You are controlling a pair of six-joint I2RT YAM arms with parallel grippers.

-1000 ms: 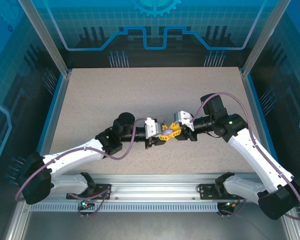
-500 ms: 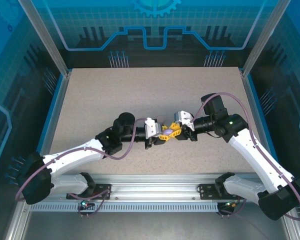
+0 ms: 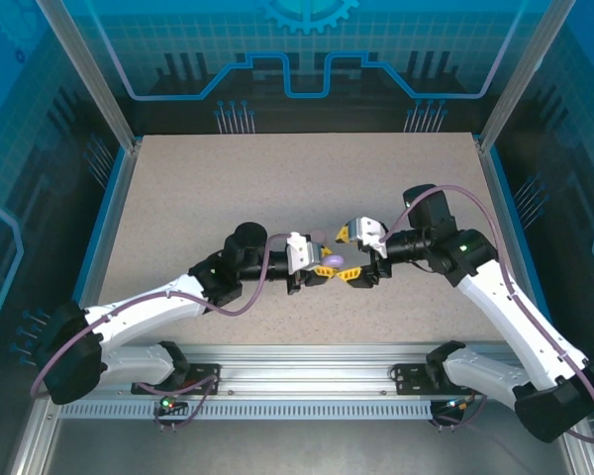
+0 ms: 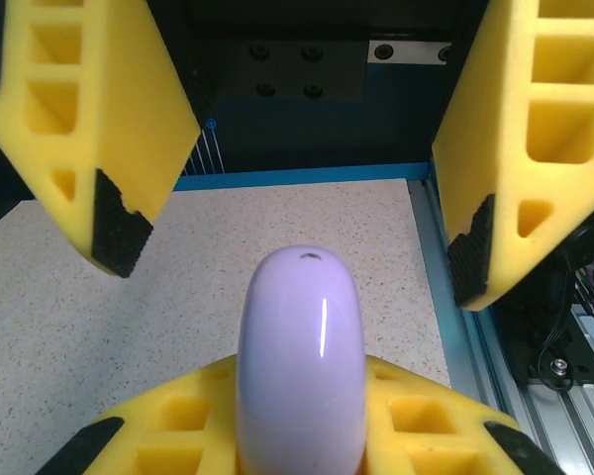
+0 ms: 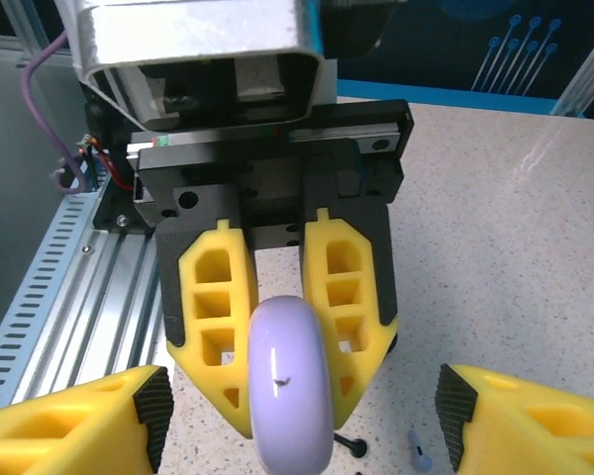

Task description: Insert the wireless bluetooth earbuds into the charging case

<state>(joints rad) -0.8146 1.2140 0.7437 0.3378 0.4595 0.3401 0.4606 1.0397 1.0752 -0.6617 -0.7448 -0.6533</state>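
Observation:
A closed lavender charging case (image 3: 333,260) stands on edge above the middle of the table, and my left gripper (image 3: 320,266) is shut on it. In the left wrist view the charging case (image 4: 299,366) rises from between my yellow fingers (image 4: 178,426). My right gripper (image 3: 353,257) is open, with one finger on each side of the case and not touching it. In the right wrist view its pads (image 5: 153,406) stand wide of the case (image 5: 289,381). On the table under the case lie a black earbud (image 5: 353,445) and a lavender earbud (image 5: 419,451).
The aluminium rail (image 5: 69,287) with the arm bases runs along the near table edge. A blue frame edge (image 4: 297,178) borders the speckled tabletop (image 3: 277,188), which stretches out behind both grippers.
My right gripper has opened and let go of the lavender case. The left gripper has kept its grip on the case and has not moved.

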